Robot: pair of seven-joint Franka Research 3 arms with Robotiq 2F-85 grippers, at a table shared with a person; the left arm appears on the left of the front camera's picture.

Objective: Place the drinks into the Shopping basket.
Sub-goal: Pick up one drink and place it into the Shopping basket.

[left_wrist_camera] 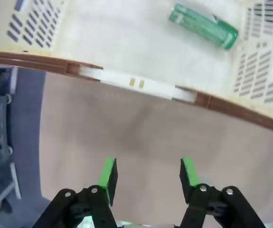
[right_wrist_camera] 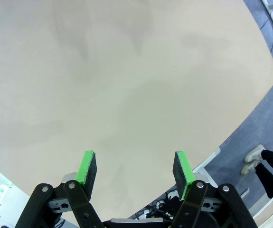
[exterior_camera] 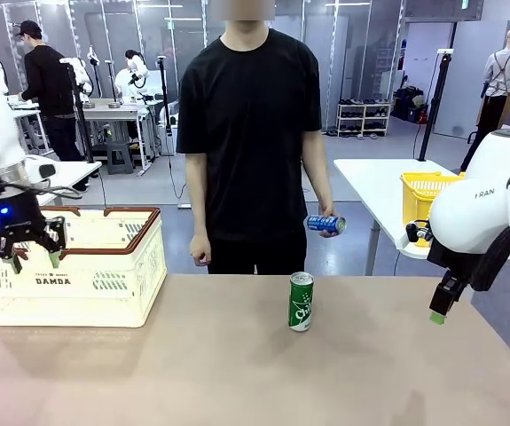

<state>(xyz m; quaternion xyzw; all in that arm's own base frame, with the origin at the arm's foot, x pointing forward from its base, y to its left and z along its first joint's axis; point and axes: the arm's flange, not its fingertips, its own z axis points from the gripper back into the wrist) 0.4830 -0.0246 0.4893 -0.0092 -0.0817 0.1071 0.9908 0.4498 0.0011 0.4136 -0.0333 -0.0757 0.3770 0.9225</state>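
A green drink can stands upright on the table, right of centre. The person holds a blue can sideways in one hand above the far edge. Another green can lies on its side on the floor of the cream Shopping basket, which sits at the table's left. My left gripper hangs open and empty over the basket's near left rim; in the left wrist view my left gripper is above bare table just outside the brown rim. My right gripper is open and empty above the table's right side.
A yellow mesh basket sits on a white table behind at the right. The person stands at the far edge, centre. Bare tabletop stretches across the front and middle. The table's right edge drops to blue floor.
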